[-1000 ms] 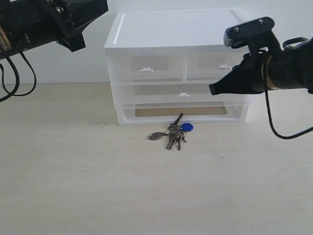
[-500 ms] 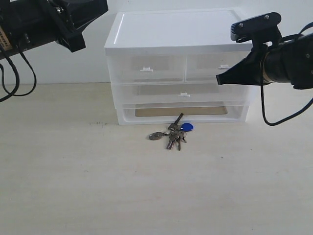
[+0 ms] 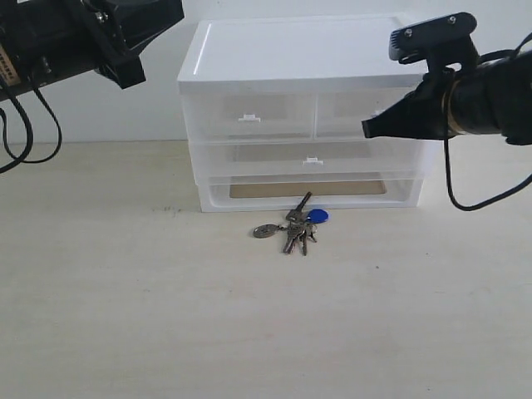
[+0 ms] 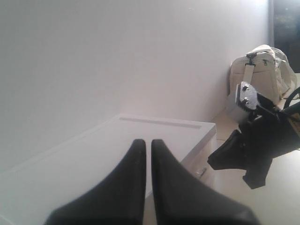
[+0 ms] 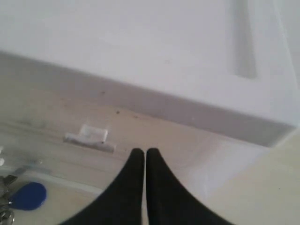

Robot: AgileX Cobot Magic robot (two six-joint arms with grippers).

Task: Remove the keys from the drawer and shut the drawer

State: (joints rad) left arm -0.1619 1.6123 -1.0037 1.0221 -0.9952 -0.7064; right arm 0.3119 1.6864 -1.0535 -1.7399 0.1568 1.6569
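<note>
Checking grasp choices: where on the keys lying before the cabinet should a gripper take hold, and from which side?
Probably the bunched blades of the keys, from straight above, jaws closing across the bunch: they lie flat on the table, and the blue fob and oval tag beside them look thinner, harder to pinch.

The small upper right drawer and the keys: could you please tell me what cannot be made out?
Exterior view: the right pincer covers part of the drawer front, so contact is unclear.
Right wrist view: the keys are cut off by the edge; mostly the blue fob shows.
Drawer contents: blurred by the translucent front.
</note>
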